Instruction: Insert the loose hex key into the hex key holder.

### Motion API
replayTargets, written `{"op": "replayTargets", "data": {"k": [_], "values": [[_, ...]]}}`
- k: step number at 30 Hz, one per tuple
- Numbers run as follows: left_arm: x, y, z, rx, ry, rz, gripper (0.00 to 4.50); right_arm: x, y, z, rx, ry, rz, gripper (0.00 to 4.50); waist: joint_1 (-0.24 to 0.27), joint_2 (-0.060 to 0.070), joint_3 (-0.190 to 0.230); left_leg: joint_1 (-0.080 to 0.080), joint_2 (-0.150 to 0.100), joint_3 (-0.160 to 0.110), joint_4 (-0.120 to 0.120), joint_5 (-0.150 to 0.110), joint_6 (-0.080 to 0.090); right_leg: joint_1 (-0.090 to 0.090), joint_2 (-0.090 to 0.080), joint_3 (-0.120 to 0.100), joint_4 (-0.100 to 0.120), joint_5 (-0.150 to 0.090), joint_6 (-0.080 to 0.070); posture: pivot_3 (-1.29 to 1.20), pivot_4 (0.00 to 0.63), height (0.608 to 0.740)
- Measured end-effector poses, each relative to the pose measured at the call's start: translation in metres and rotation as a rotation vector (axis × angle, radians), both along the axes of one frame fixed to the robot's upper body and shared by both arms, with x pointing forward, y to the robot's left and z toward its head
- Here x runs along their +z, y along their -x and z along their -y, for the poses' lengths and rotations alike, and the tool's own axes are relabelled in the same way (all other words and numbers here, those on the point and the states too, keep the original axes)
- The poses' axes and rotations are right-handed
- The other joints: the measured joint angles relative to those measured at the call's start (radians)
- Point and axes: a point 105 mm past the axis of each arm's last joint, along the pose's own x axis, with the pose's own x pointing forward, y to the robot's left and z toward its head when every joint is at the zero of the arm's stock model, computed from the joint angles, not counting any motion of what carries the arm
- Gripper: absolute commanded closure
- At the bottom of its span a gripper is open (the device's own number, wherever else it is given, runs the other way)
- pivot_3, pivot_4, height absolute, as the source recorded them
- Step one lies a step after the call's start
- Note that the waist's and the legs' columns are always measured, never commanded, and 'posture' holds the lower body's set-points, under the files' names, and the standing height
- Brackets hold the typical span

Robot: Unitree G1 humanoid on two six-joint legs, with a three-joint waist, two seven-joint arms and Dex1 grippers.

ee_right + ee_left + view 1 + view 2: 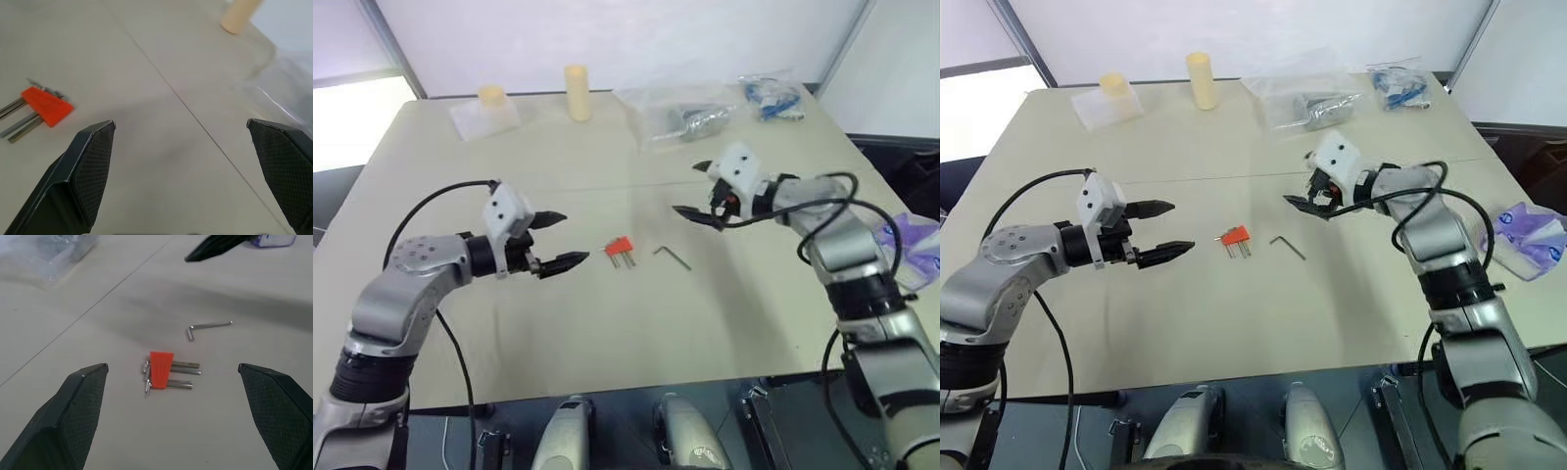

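The hex key holder (pixel 619 246) is a small red-orange block with short metal keys sticking out toward the table's front, lying flat mid-table. Just to its right lies the loose hex key (pixel 673 256), a thin grey L-shaped rod, apart from the block. My left gripper (pixel 570 240) hovers open and empty a short way left of the holder, pointing at it; in the left wrist view the holder (pixel 160 369) and key (pixel 208 326) lie between its fingers. My right gripper (pixel 687 188) hangs open and empty above the table, behind and right of the key.
Two cream cylinders (pixel 577 92) (pixel 492 95) stand at the table's far edge, the left one on a plastic sheet. Clear plastic bags (pixel 680 113) and a bag of blue parts (pixel 771 98) lie at the far right. A purple-printed bag (pixel 915 245) sits by the right edge.
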Motion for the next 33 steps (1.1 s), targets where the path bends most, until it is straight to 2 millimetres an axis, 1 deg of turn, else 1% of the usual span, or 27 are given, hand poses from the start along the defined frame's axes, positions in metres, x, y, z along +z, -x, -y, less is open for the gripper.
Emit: {"op": "replayTargets", "data": {"k": [3, 6, 8, 11, 14, 18, 21, 28, 33], "values": [[-0.002, 0.001, -0.002, 0.01, -0.003, -0.005, 0.0, -0.02, -0.004, -0.02, 0.108, 0.046, -0.066, 0.05, -0.001, 0.0, 0.0, 0.0, 0.0, 0.0, 0.0, 0.0, 0.0, -0.001, -0.001, 0.0, 0.0, 0.0, 0.0, 0.0, 0.15, 0.74], [-0.006, 0.005, -0.008, 0.033, -0.018, -0.022, 0.0, -0.04, -0.007, -0.03, 0.16, 0.085, -0.111, 0.05, 0.0, 0.0, 0.0, -0.001, 0.0, 0.0, 0.0, 0.0, 0.0, -0.001, -0.001, 0.0, 0.0, 0.0, 0.0, 0.0, 0.15, 0.74], [-0.007, 0.006, -0.016, 0.061, -0.027, -0.028, 0.0, -0.048, -0.01, -0.037, 0.18, 0.089, -0.122, 0.05, 0.0, 0.0, 0.0, -0.001, 0.0, 0.0, 0.0, 0.0, 0.0, -0.001, -0.001, 0.0, 0.0, 0.0, 0.0, 0.0, 0.15, 0.74], [-0.004, 0.008, -0.021, 0.082, -0.032, -0.016, 0.0, -0.053, -0.012, -0.046, 0.206, 0.099, -0.116, 0.05, 0.002, 0.0, 0.0, -0.001, 0.0, -0.001, 0.0, 0.0, 0.0, -0.001, -0.001, 0.0, 0.0, 0.0, 0.0, 0.0, 0.15, 0.74], [-0.002, 0.011, -0.02, 0.084, -0.028, -0.014, 0.0, -0.056, -0.014, -0.05, 0.22, 0.119, -0.101, 0.05, 0.002, 0.0, 0.0, -0.001, -0.001, -0.001, 0.0, 0.0, 0.0, -0.001, -0.002, 0.0, 0.0, 0.0, 0.0, 0.0, 0.15, 0.74], [0.0, 0.012, -0.019, 0.081, -0.026, -0.009, 0.0, -0.068, -0.017, -0.045, 0.216, 0.187, -0.088, 0.05, 0.001, 0.0, 0.0, -0.001, -0.001, -0.001, 0.0, 0.0, 0.0, -0.001, -0.002, 0.0, 0.0, 0.0, 0.0, 0.0, 0.15, 0.74], [-0.001, 0.014, -0.018, 0.078, -0.03, -0.008, 0.0, -0.076, -0.017, -0.043, 0.211, 0.206, -0.097, 0.05, 0.0, 0.0, 0.0, -0.001, -0.001, -0.001, 0.0, 0.0, 0.0, -0.001, -0.002, 0.0, 0.0, 0.0, 0.0, 0.0, 0.15, 0.74], [-0.003, 0.015, -0.018, 0.083, -0.031, -0.012, 0.0, -0.077, -0.017, -0.046, 0.223, 0.197, -0.097, 0.05, -0.001, 0.0, 0.0, -0.001, 0.0, -0.001, 0.0, 0.0, 0.0, -0.001, -0.001, 0.0, 0.001, 0.0, 0.0, 0.0, 0.15, 0.74], [-0.003, 0.015, -0.018, 0.086, -0.031, -0.011, 0.0, -0.081, -0.01, -0.056, 0.258, 0.185, -0.124, 0.05, 0.0, 0.0, 0.0, -0.001, 0.0, -0.001, 0.0, 0.0, 0.0, -0.001, -0.001, 0.0, 0.001, 0.0, 0.0, 0.0, 0.15, 0.74]]}}
